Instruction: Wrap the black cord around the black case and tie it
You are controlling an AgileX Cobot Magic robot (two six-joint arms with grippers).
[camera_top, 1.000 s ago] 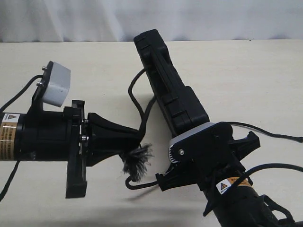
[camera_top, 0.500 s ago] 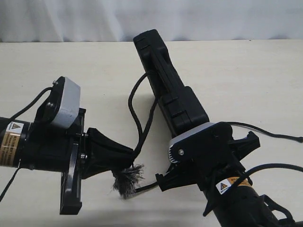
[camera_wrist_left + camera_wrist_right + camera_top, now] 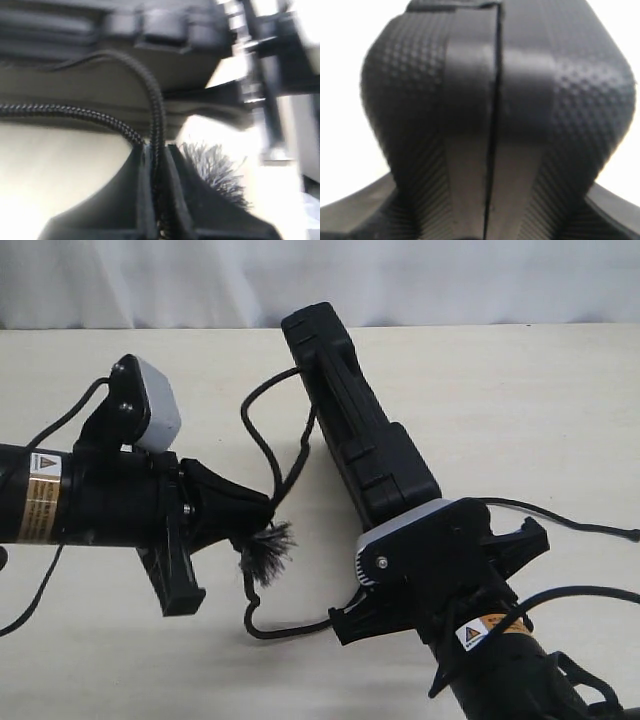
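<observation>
The black case (image 3: 350,410) stands on edge, slanting across the table, its near end in my right gripper (image 3: 405,512), which is shut on it. In the right wrist view the case (image 3: 495,75) with its seam fills the picture above the right gripper (image 3: 486,225). My left gripper (image 3: 262,525) is shut on the black cord (image 3: 258,440) just beside its frayed tuft (image 3: 266,552). From there the cord arcs up to the case's upper end, and another stretch loops over the table toward the right gripper. Up close, two strands of the cord (image 3: 155,110) enter the left gripper (image 3: 156,150), tuft (image 3: 212,165) alongside.
More of the black cord trails over the cream table (image 3: 520,410) to the right of the case. The left arm's grey camera block (image 3: 155,405) sticks up at the left. A white curtain (image 3: 450,280) closes off the back.
My left gripper has rolled and drawn up and to the left with the cord. The cord's arc beside the case has widened leftward, and a slack loop now lies below the tuft. The right arm is still.
</observation>
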